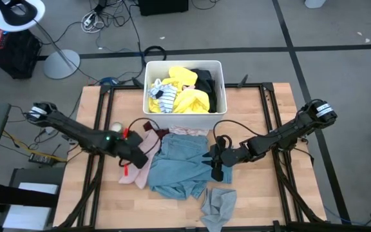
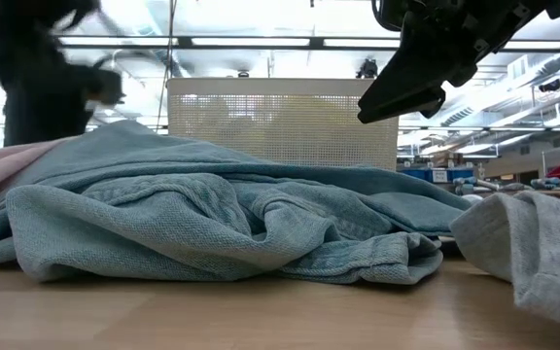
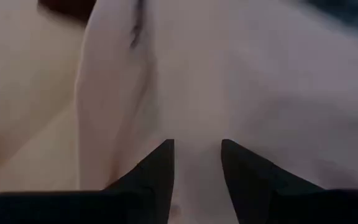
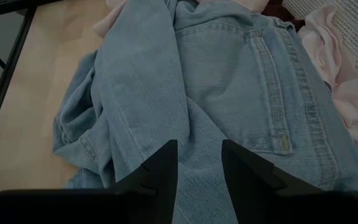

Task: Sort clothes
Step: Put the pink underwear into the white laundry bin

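Light blue denim jeans lie crumpled on the table's middle. A salmon pink garment lies against their left side, and a grey garment lies near the front edge. My left gripper points down, open, right over the pink cloth, which fills its wrist view. My right gripper hangs open above the jeans' right edge, clear of them in the low view. My left gripper comes at the pink garment from above with its fingers apart. Whether the fingertips touch the cloth I cannot tell.
A white bin stands at the table's far edge, holding yellow, striped and black clothes. A dark red bit of cloth lies in front of the bin's left corner. Bare wood shows at the table's left and right sides.
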Controlling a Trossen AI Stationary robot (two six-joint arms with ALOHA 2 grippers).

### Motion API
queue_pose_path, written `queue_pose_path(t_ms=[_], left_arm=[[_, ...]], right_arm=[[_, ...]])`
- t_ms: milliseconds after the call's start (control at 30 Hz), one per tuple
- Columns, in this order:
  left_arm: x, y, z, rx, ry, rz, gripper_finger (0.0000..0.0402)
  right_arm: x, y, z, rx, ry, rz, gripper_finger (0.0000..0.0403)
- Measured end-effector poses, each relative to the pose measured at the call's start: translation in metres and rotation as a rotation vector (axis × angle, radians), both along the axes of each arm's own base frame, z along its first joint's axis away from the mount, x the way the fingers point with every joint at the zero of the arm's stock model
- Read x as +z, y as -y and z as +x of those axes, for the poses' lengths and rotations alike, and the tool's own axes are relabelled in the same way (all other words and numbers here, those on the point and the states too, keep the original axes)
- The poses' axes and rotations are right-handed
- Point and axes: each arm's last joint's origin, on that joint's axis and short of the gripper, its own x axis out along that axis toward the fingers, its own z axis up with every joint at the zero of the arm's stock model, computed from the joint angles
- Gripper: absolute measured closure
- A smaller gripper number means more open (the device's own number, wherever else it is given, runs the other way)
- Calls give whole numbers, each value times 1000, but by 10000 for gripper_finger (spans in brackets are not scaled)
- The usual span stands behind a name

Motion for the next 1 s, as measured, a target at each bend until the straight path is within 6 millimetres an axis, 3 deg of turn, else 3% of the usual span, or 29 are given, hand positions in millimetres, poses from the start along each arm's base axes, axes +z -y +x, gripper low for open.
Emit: queue_pose_path(t_ms=[233,333,433,533,700,1000], left_arm=[[-56,-7,-20,127,4,-56,274],[-59,-7,-21,134,18,-75,330],[-47,-4,-17,82,-4,-101,388],[-15,0,-7,39,10,-79,397],[57,2,1,4,-22,21,400],[188,-2,8,-96,280,194,401]], right_arm=[[0,0,0,-2,1,3,277],[0,0,0,-9,2,4,277],[0,0,0,-11,2,3,277],[0,0,0,-11,0,2,277],[0,0,0,-11,0,1,277],[0,0,0,-12,4,3,277]])
